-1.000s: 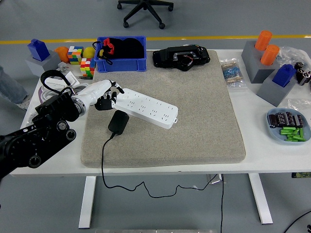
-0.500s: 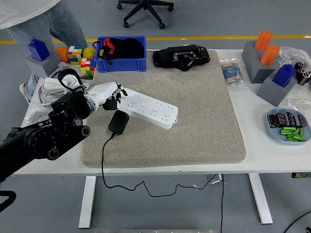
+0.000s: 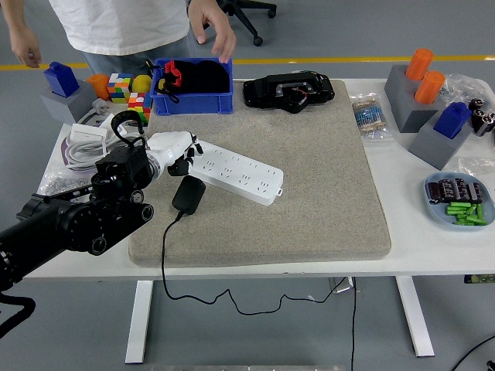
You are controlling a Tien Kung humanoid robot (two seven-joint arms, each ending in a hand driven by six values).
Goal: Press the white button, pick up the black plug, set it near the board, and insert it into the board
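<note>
A white power strip [image 3: 236, 172] lies slanted on the grey mat [image 3: 309, 193]. Just below its left end the black plug [image 3: 188, 194] rests on the mat, its cable [image 3: 165, 259] trailing over the table's near edge. My left hand [image 3: 179, 151] hovers over the strip's left end with its fingers curled down toward it, holding nothing. Whether a fingertip touches the strip is hidden. The right arm is out of view.
A person stands at the far side, one hand [image 3: 210, 23] hanging over the blue bin [image 3: 193, 86]. Colour cubes [image 3: 128, 94] and a coiled white cable [image 3: 83, 143] lie left of the mat. A black device [image 3: 288, 90] sits at the back; blocks and a tray [image 3: 458, 201] at right.
My left arm has shifted right and forward, bringing the hand a little further along the strip's left end. A person at the far left has moved over and now reaches toward the blue bin.
</note>
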